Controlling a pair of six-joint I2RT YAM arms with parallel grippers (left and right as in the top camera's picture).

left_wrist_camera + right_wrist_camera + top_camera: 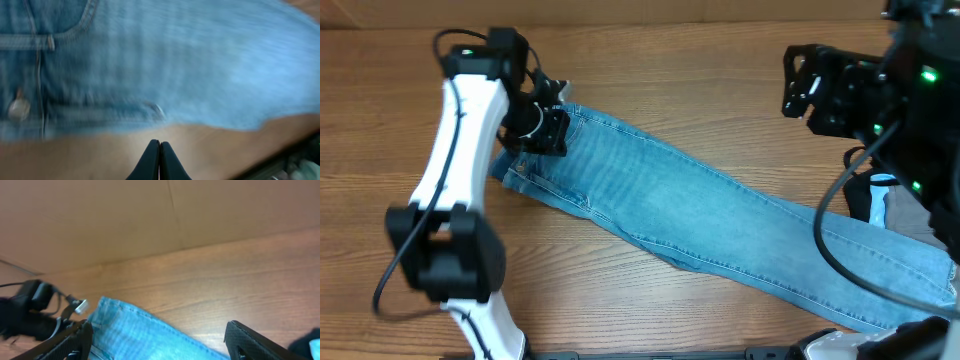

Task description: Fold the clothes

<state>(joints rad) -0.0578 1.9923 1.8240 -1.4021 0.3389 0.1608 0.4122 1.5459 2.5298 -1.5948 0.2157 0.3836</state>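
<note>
The light blue jeans lie stretched out flat on the wooden table, waistband at the upper left and legs running to the lower right edge. My left gripper hovers at the waistband end. In the left wrist view its tips are shut together over bare wood, with the blurred denim, a rivet and pocket stitching just beyond them. My right gripper hangs raised at the upper right, wide open and holding nothing. The right wrist view shows a jeans corner far below its spread fingers.
A black and pale garment lies by the jeans legs at the right, partly under the right arm. A cardboard wall stands along the table's far edge. The left arm's base sits at the front left.
</note>
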